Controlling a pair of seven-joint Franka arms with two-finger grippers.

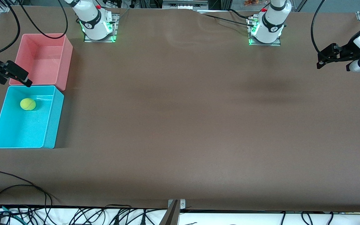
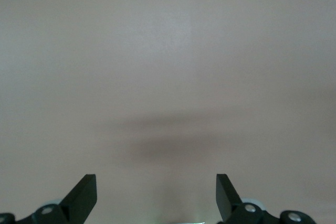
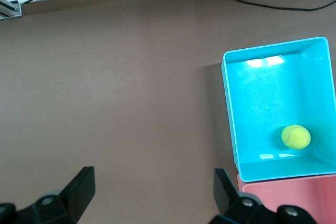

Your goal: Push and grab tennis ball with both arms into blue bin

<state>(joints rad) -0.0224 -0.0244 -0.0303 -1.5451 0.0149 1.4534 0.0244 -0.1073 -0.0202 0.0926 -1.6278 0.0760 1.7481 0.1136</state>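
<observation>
Tennis ball (image 1: pixel 27 104) resting on floor of blue bin (image 1: pixel 50 121), near the wall that adjoins pink bin (image 1: pixel 67 59); pink bin farther from front camera, touching or just beside blue bin, at right arm's end of table. Task judged complete as things lie: ball inside bin, clear of both grippers.

Right gripper (image 1: pixel 17 75) raised over the seam between the two bins, jaws spread fully wide, holding nothing. Left gripper (image 1: pixel 327 57) hanging over bare table (image 1: pixel 180 125) at left arm's end, well apart from bins, jaws likewise fully spread and empty; left arm waiting.

Handling, as judgement: ball light, fuzzy, slightly springy, not fragile; felt gives good friction but round form rolls freely under a push. Best hold across widest girth, fingers on opposing sides, approached from above.
</observation>
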